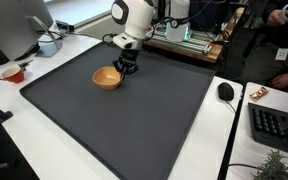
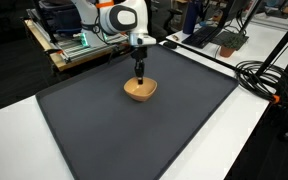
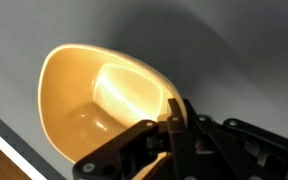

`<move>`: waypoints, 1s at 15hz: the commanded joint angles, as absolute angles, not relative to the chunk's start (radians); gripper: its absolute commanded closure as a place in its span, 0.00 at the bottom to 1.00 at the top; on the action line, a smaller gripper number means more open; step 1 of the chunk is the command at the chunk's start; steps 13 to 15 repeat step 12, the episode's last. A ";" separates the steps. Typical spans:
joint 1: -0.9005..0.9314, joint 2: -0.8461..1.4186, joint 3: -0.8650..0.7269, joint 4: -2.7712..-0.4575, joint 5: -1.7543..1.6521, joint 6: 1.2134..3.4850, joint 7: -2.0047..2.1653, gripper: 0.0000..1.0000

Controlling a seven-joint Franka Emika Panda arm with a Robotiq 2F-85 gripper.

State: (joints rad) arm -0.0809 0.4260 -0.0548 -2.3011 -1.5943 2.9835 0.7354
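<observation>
A light wooden bowl sits on the dark grey mat; it also shows in an exterior view and fills the wrist view. My gripper reaches down onto the bowl's far rim. In the wrist view the black fingers are closed on the bowl's rim, one finger inside and one outside. The bowl looks empty.
A red cup and a white bowl stand off the mat on the white table. A mouse, a keyboard and black cables lie beside the mat. An equipment rack stands behind the arm.
</observation>
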 commanded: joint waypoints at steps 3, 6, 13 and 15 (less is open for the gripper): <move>-0.087 0.384 -0.058 -2.316 -1.636 3.002 0.782 0.48; -0.057 0.266 -0.056 -2.370 -1.747 2.954 0.904 0.27; -0.040 0.186 -0.037 -2.407 -1.830 2.959 0.981 0.11; -0.040 0.186 -0.037 -2.407 -1.830 2.959 0.981 0.11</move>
